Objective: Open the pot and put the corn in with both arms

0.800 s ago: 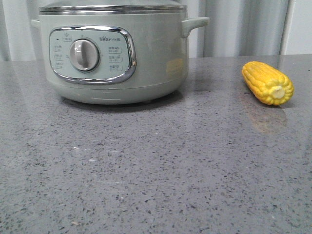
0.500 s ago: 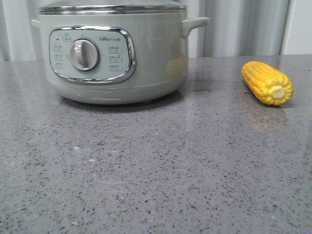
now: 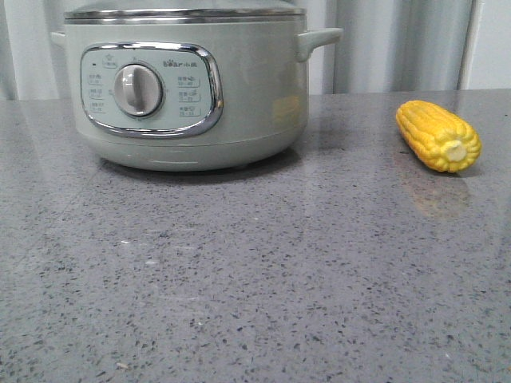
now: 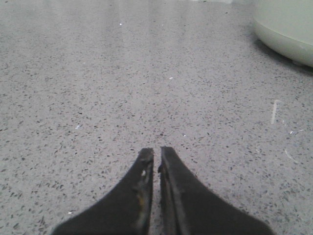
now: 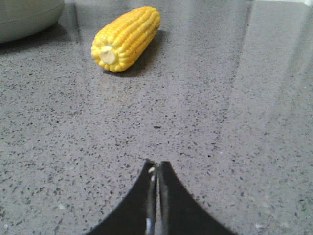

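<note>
On the far left of the grey speckled tabletop [image 3: 255,279], the pot [image 3: 184,88] is standing upright, a pale sage-green electric cooker with its chrome-framed control panel [image 3: 150,89] and silver dial [image 3: 137,89] facing the near edge. Its steel rim [image 3: 184,14] is sitting near the top of the front view, and a glass lid is resting on it, its upper part cut off from sight. One side handle [image 3: 318,40] is sticking out to the right, and a second is showing at the left. Well apart from the pot, on the right side of the tabletop, the corn [image 3: 437,136] is lying on its side, a short yellow cob with its pale cut end pointing toward the near right and its reflection showing faintly on the polished surface below it.

Neither arm is appearing in the front view. In the left wrist view, the left tool [image 4: 156,154] is hovering low over bare tabletop with its two dark fingers nearly together, only a thin slit between the tips, gripping nothing; the pot's rounded base [image 4: 283,29] is sitting well beyond it. In the right wrist view, the right tool [image 5: 156,166] is pressed closed and holding nothing, with the corn [image 5: 126,38] lying well ahead of its tips.
</note>
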`<state>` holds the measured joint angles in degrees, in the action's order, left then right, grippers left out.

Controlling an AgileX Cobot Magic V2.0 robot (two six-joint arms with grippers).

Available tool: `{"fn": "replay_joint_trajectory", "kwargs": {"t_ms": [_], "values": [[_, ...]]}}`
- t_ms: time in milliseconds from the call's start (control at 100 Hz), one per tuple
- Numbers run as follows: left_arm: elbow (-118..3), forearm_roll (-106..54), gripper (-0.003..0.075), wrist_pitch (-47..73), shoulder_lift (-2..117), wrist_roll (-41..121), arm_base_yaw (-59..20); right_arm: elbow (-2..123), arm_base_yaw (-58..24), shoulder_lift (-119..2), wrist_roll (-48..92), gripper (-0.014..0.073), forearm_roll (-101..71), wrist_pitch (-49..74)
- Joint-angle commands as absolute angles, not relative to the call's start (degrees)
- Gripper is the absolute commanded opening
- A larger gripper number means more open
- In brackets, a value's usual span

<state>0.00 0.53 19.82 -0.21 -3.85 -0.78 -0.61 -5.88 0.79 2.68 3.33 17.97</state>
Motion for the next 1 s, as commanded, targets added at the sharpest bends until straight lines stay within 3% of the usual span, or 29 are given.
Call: {"fn": "replay_joint_trajectory", "kwargs": {"t_ms": [0, 170, 370, 460, 630, 810, 990], "values": [[0.4, 0.5, -0.0020, 18.9, -2.2, -4.3, -0.7, -1.8, -5.7, 1.7, 2.6, -0.0069, 3.7, 17.6], [0.4, 0.6, -0.0020, 18.8, -2.2, -4.3, -0.7, -1.8, -5.7, 1.7, 2.6, -0.0069, 4.9, 16.9], [0.4, -1.0, -0.0020, 15.6, -2.2, -4.3, -0.7, -1.8, -5.7, 1.7, 2.6, -0.0069, 8.5, 5.0], [0.4, -9.8, -0.0020, 11.6, -2.2, -4.3, -0.7, -1.8, -5.7, 1.7, 2.6, -0.0069, 7.2, -0.5], [0.4, -31.0, -0.0020, 5.4, -2.2, -4.3, -0.7, -1.8, -5.7, 1.7, 2.6, -0.0069, -5.3, -9.1], [0.4, -31.8, -0.0020, 4.0, -2.2, -4.3, -0.7, -1.8, -5.7, 1.7, 2.6, -0.0069, -9.3, -8.9], [-0.8, -34.4, -0.0020, 1.2, -2.1, -4.3, -0.7, 0.1, -5.7, 1.7, 2.5, -0.0069, -28.6, -9.5]]}}
